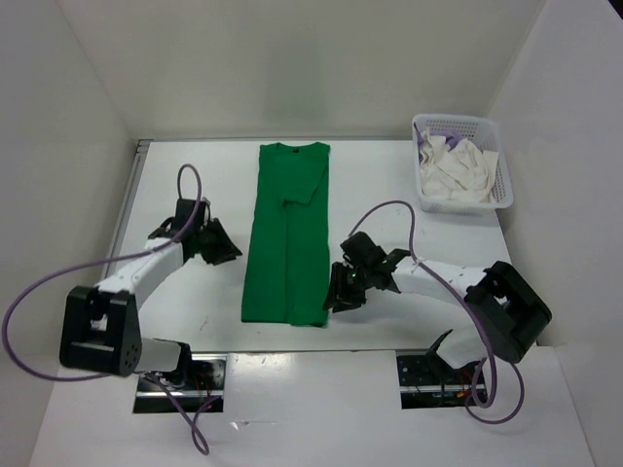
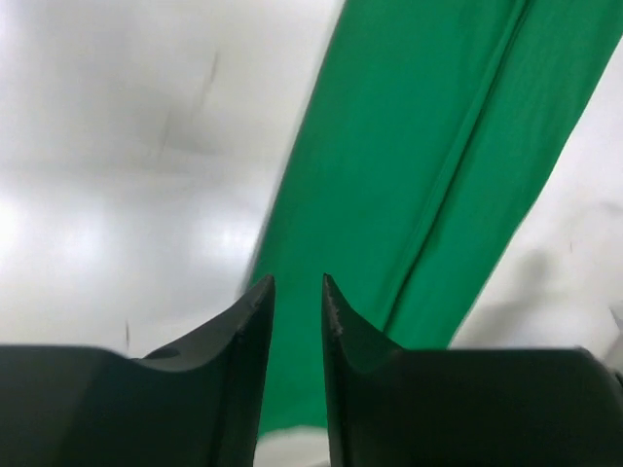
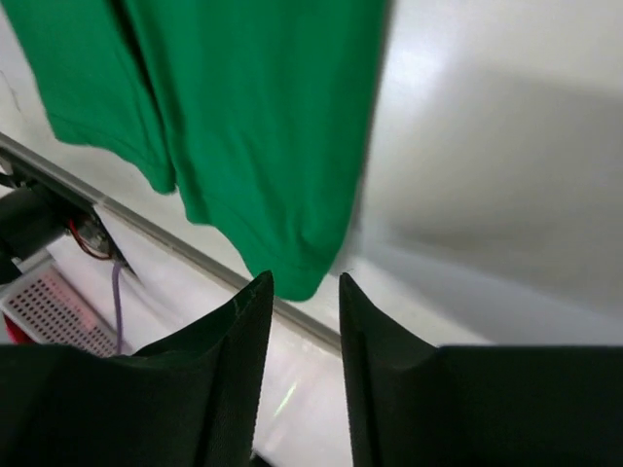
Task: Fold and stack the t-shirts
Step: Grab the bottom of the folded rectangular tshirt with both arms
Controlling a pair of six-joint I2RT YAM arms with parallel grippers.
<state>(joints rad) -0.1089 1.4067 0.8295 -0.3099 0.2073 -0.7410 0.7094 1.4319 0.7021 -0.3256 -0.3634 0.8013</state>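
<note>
The bright green t-shirt (image 1: 287,233) lies flat in the middle of the table, folded lengthwise into a long narrow strip with its collar at the far end. It also shows in the left wrist view (image 2: 428,165) and in the right wrist view (image 3: 243,117). My left gripper (image 1: 230,247) hovers just left of the shirt's left edge, open and empty (image 2: 298,282). My right gripper (image 1: 338,300) hovers by the shirt's near right corner, open and empty (image 3: 306,280). The white t-shirt (image 1: 462,170) and the lavender t-shirt (image 1: 435,141) lie crumpled in the basket.
A white plastic lattice basket (image 1: 501,170) stands at the far right corner of the table. White walls enclose the table on three sides. Purple cables loop from both arms. The table's near edge with a metal rail (image 3: 146,229) lies just past the shirt's hem.
</note>
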